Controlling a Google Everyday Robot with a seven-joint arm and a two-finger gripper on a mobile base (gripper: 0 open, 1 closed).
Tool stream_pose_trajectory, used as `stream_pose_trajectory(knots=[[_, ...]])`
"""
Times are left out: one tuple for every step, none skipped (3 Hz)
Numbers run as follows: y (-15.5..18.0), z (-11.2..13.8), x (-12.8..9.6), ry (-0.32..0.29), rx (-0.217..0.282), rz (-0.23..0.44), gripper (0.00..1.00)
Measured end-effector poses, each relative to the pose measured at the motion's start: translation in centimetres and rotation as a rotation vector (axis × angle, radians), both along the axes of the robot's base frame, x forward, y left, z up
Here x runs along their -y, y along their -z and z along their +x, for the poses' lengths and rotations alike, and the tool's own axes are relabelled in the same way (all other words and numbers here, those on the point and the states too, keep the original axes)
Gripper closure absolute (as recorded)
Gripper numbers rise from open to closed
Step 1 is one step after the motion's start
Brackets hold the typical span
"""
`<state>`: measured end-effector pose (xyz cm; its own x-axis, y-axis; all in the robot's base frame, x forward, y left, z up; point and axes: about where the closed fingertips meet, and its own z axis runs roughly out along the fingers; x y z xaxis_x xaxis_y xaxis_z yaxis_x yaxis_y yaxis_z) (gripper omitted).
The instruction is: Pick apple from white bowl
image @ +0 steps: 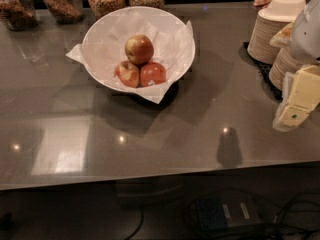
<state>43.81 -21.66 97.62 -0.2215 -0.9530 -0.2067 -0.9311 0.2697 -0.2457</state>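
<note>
On top of two other apples (140, 75), at the middle of the white bowl (172, 39), sits the apple (139, 49) we want. It is yellow-green with a dull red blush and is raised above its neighbours. Our tool (295, 101) hangs well to the right of the bowl, above the counter (150, 139) and close to the stacks of disposable bowls (270, 34). We see nothing in it, and it is fully open.

To do this step well, we judge we should swing left, clear of those stacks. We then come over the bowl's middle and descend from above, since the rim and the crumpled paper (107, 39) hinder a side approach. We should close gently across the apple's widest part, because it rests on round fruit and may roll. Lifting straight up should leave the lower apples and the paper undisturbed.
</note>
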Motion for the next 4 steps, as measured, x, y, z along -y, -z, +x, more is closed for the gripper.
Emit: stream_pose_trajectory(knots=[[0.0, 0.0, 0.0, 0.0, 0.0, 0.0, 0.0], [-0.2, 1.3, -1.4, -0.007, 0.03, 0.081, 0.0], [-0.5, 4.3, -4.4, -0.012, 0.074, 0.218, 0.0], [-1.0, 7.9, -7.8, -0.003, 0.119, 0.355, 0.0]])
